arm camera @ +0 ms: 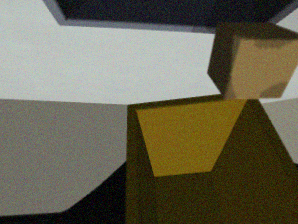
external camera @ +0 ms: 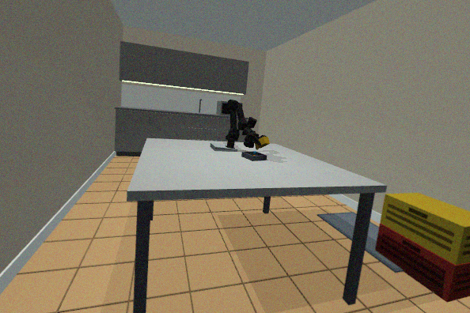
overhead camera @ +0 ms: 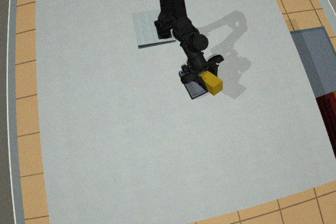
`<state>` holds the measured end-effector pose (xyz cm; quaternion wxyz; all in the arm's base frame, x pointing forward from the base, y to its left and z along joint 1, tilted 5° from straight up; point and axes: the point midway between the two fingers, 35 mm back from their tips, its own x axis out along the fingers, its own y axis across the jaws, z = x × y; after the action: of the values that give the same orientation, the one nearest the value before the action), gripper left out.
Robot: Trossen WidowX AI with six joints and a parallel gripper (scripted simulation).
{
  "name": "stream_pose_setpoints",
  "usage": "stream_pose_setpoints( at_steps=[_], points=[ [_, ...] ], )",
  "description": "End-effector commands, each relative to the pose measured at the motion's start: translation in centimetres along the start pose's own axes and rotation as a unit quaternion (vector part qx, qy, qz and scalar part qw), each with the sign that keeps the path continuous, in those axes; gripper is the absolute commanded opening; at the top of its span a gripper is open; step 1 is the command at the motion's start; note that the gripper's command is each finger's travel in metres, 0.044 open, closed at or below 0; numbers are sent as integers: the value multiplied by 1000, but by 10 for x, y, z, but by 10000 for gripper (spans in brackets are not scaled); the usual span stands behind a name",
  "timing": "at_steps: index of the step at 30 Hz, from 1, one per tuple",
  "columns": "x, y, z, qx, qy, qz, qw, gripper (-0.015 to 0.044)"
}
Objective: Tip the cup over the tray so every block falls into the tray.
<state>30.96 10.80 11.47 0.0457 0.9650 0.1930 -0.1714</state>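
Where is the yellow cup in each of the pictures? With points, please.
Top: the yellow cup (overhead camera: 212, 82) (external camera: 263, 142) (arm camera: 180, 142), right of centre, slightly above mid-height.
Exterior: right of centre, just below mid-height, above the tabletop.
Wrist: lower middle and right, cut off below.
Shared landmark: the dark-rimmed tray (overhead camera: 193, 97) (external camera: 253, 157) (arm camera: 125, 26).
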Motion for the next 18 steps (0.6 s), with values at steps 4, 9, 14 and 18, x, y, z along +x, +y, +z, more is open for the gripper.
stream_pose_setpoints(
  at_steps=[4, 9, 14, 18],
  points=[
    [-2, 0, 3, 2, 26, 6, 1000, 0],
    [-5, 0, 2, 3, 47, 8, 999, 0],
    [-9, 0, 1, 3, 68, 10, 998, 0],
    [-13, 0, 0, 3, 85, 11, 996, 0]
  ],
)
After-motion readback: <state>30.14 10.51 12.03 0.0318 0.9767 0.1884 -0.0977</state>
